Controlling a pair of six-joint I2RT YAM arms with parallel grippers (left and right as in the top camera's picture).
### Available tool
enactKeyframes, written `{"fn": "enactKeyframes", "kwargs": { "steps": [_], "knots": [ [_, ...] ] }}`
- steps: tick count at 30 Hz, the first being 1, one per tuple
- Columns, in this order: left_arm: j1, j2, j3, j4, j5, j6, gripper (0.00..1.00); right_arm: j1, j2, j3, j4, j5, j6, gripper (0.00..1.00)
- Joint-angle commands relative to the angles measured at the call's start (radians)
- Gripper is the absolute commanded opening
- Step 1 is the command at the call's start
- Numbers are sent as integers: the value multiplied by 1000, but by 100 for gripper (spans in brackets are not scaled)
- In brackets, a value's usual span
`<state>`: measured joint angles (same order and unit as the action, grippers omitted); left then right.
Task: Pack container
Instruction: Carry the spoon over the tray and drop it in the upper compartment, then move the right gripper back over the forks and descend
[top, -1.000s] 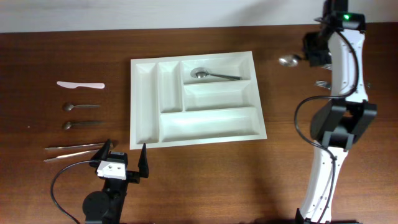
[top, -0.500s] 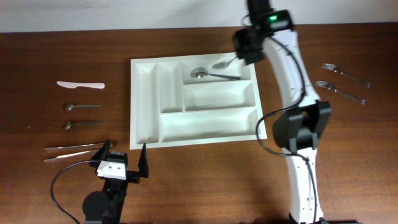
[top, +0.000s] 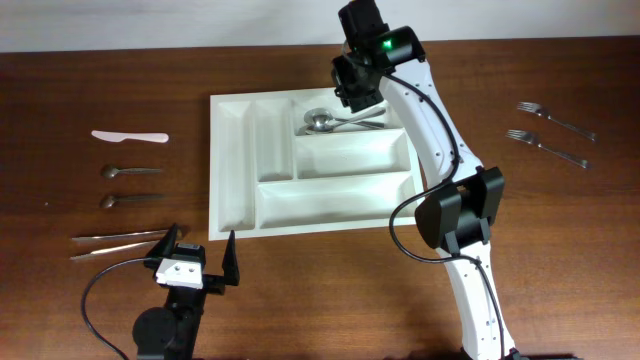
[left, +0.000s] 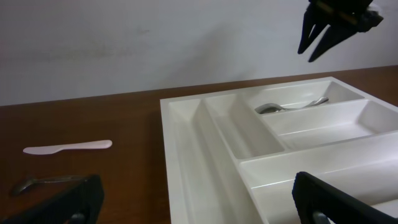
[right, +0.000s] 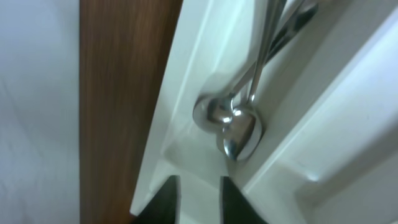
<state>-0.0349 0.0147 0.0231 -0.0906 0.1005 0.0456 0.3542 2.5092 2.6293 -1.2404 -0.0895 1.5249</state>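
Note:
The white cutlery tray (top: 232, 170) lies in the middle of the table, with two narrow upright compartments on its left and three long crosswise ones on its right. Two metal spoons (top: 322, 122) lie together in the far crosswise compartment, bowls to the left. They also show in the right wrist view (right: 236, 127) and the left wrist view (left: 291, 106). My right gripper (top: 350, 98) hovers over that compartment's far side, fingers (right: 199, 198) slightly apart with nothing between them. My left gripper (top: 205, 262) is open and empty in front of the tray's near left corner (left: 202, 208).
Left of the tray lie a white plastic knife (top: 130, 136), two small spoons (top: 130, 172) (top: 130, 201) and a pair of long thin metal pieces (top: 120, 240). Two forks (top: 555, 118) (top: 545, 146) lie at the right. The right arm spans the tray's right side.
My right arm swung left from the table's right side carrying a spoon. That spoon now lies beside the first one in the far compartment, and the gripper has let go.

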Motion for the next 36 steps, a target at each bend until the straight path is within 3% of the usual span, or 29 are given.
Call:
{"fn": "enactKeyframes", "kwargs": {
  "steps": [1,4,6,8,14,23,36],
  "knots": [
    [5,-8,-4,-3,-4,8,99,-45,0,17,-11,90,-83,45],
    [5,-8,-4,-3,-3,8,99,-114,0,17,-68,124,-143,76],
    [5,-8,-4,-3,-4,8,99,-179,0,17,-129,156,-182,90],
    [5,-9,-4,-3,-3,8,99,-243,0,17,-164,174,-240,98],
    [5,-8,-4,-3,-3,8,99,-436,0,17,-270,166,-283,99],
    [5,-8,-4,-3,-3,8,99,-685,0,17,-237,98,-304,99],
    [5,-8,-4,-3,-3,8,99,-822,0,-129,-211,135,-226,99]
  ]
}}
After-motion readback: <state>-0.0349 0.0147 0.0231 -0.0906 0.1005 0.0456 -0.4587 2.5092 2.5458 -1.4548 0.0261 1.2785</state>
